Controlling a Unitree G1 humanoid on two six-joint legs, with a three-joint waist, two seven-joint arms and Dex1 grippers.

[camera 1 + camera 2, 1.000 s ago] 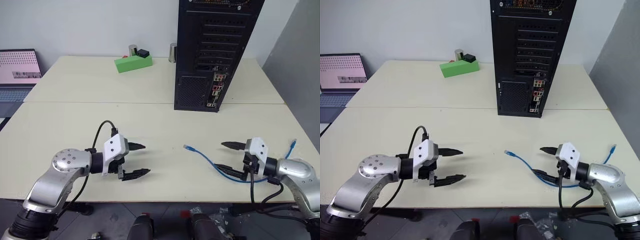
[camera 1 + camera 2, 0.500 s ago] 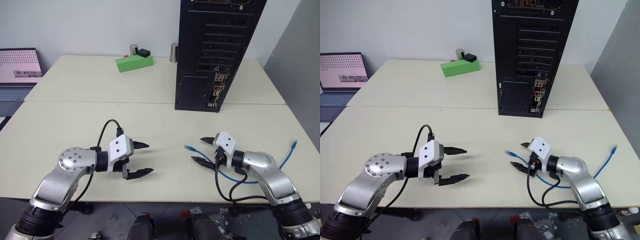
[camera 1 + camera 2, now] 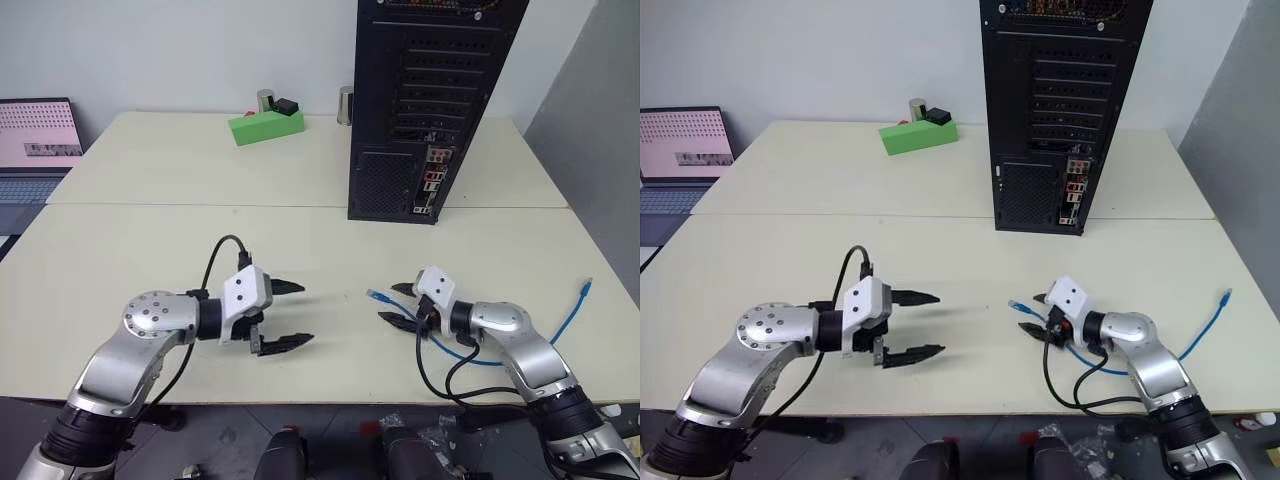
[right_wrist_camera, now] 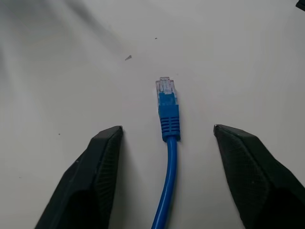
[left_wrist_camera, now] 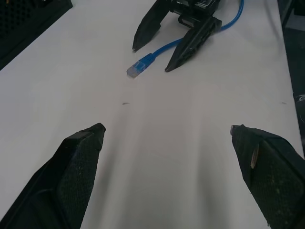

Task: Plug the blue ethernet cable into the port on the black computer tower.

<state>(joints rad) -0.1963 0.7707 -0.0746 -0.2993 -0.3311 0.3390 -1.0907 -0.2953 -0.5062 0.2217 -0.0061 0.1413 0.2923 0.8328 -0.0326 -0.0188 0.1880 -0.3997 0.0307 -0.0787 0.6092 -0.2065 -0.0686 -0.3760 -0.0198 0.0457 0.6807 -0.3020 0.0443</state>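
The blue ethernet cable (image 3: 376, 295) lies on the table, its clear plug (image 4: 165, 88) pointing left. The cord runs right to its other end (image 3: 586, 289) near the table edge. My right gripper (image 4: 167, 128) is open and low over the table. It straddles the cord just behind the plug, and the fingers (image 4: 102, 176) are not touching the cord. My left gripper (image 3: 303, 313) hovers open and empty to the left of the plug, pointing at it. The black computer tower (image 3: 430, 100) stands at the back with its rear facing me, and its socket panel (image 3: 432, 185) is low on the right.
A green block (image 3: 266, 125) with a black part and two metal cylinders (image 3: 345, 103) sit at the far back. A laptop (image 3: 35, 140) is at the far left. A seam (image 3: 200, 205) crosses the table under the tower.
My right gripper has moved left along the cable from its middle to just behind the plug, and its fingers have narrowed. The left gripper has hardly moved.
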